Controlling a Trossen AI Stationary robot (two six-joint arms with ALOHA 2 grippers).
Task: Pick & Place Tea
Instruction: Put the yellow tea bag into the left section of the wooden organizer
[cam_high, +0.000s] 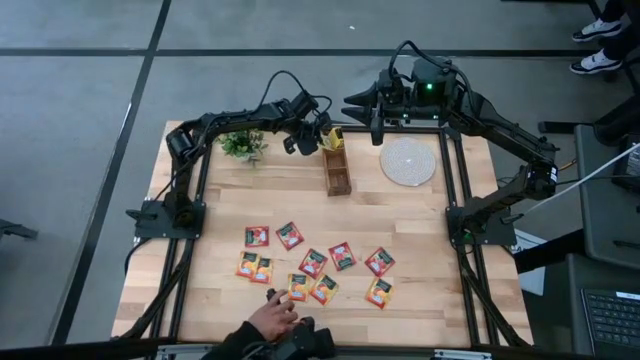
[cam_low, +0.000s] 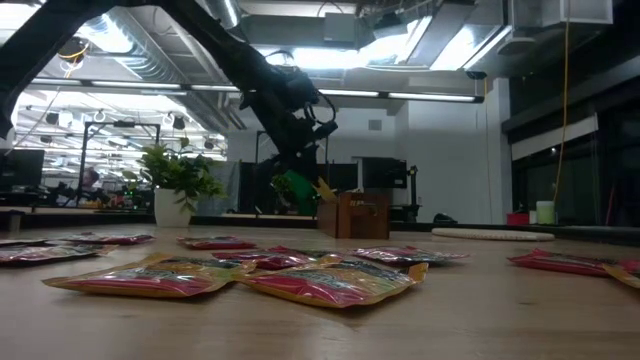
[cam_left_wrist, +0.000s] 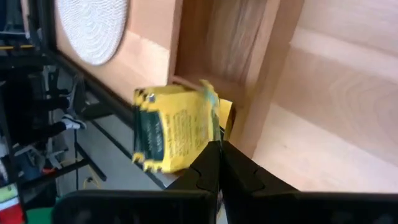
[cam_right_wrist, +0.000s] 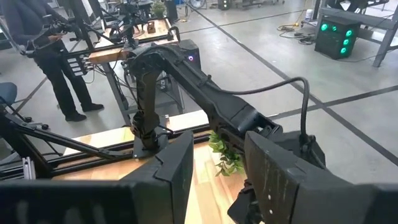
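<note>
The flat yellow square tea sachet (cam_left_wrist: 177, 132) could snag on the rim of the small brown wooden box (cam_high: 337, 170) and fall outside, because it hangs at the box's far end, not well inside; the left gripper (cam_left_wrist: 219, 149) is pinched shut on one sachet corner; the right gripper (cam_right_wrist: 214, 171) waits far back, fingers apart, holding nothing; more tea sachets (cam_high: 315, 262) lie on the pale wooden table (cam_high: 440, 290), and a person's hand (cam_high: 270, 320) rests near them.

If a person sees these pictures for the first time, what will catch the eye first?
First, the left gripper at the back of the table, shut on a yellow tea sachet just above the far end of a small wooden box. Next, the red and orange sachets scattered over the front half of the table, where a person's hand reaches in from the front edge. The right gripper waits open at the back, beyond the round woven mat.
</note>
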